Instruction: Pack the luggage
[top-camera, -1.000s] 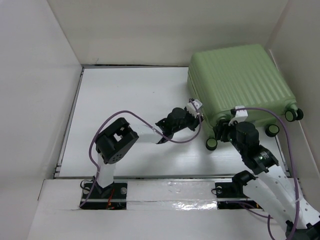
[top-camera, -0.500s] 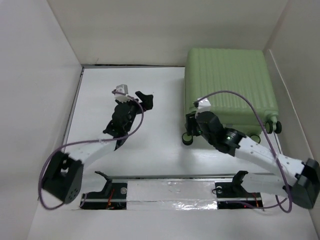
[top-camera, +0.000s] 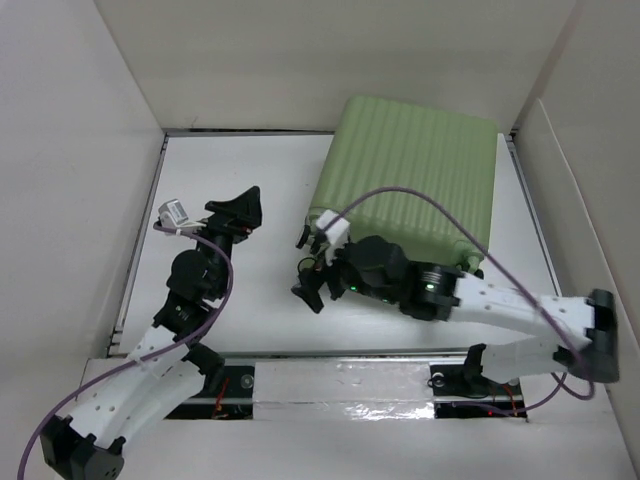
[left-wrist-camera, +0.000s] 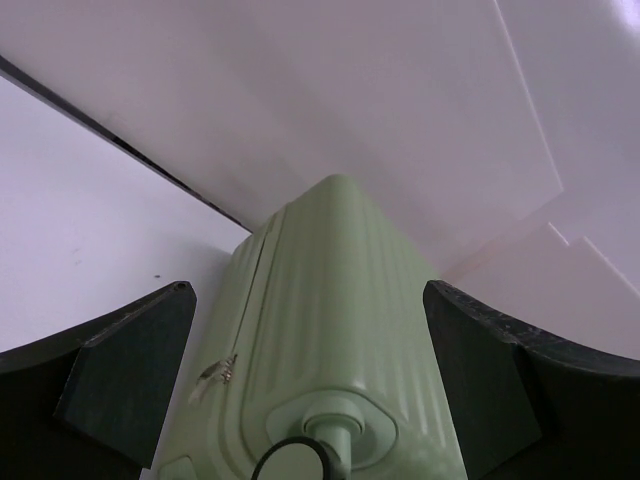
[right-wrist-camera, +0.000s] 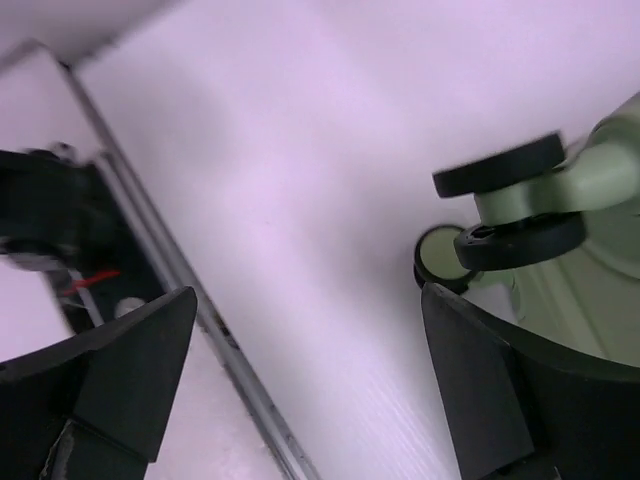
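Pale green ribbed hard-shell suitcase (top-camera: 415, 170) lies closed on its side. Its long axis runs away from the arms, with the black wheels (right-wrist-camera: 500, 168) at the near end. Right gripper (top-camera: 308, 268), jaws wide and empty, is just beside the suitcase's near-left wheeled corner. Left gripper (top-camera: 236, 209), also wide, is apart to the suitcase's left.

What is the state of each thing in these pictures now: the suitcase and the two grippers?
luggage: closed, lying flat on the table, ribbed shell up.
left gripper: open, holding nothing, apart from the luggage.
right gripper: open, holding nothing, next to the luggage's wheels.
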